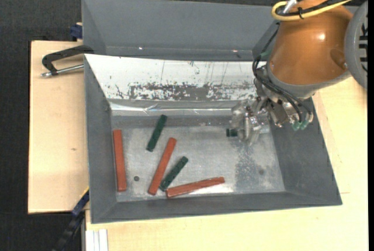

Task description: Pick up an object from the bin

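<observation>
Jaws: low over the right rear floor of the bin [216,204]; spread or pressed together, can't tell.
Nearest thing: small dark green piece [232,132], just left of them.
Elsewhere: red sticks [162,166] and green sticks [156,132], front left, close together.

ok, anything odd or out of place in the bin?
Nothing stands out. The red sticks and dark green sticks lie loose at odd angles on the bin floor's left, all inside the walls, none broken. A small dark speck sits among them. A small dark green piece lies right by the tool; can't tell if it's gripped.
</observation>
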{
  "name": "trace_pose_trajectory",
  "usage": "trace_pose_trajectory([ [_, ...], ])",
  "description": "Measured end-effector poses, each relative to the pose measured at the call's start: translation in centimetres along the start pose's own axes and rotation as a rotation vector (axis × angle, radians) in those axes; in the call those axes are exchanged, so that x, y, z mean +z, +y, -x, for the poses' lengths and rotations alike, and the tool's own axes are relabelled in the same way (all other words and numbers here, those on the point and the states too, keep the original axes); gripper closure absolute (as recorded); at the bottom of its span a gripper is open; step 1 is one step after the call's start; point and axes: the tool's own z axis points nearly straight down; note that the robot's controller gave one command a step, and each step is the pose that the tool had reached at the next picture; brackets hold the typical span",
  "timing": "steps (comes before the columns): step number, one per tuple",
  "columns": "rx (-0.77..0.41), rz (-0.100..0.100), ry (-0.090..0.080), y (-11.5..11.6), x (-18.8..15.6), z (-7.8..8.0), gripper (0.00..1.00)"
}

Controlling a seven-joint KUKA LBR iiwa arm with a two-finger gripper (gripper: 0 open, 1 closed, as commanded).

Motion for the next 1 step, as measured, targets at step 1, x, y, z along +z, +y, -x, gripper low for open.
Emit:
trace_pose_trajectory([
  [1,0.0,0.001,0.003,0.02,0.14,-0.07,1.0],
])
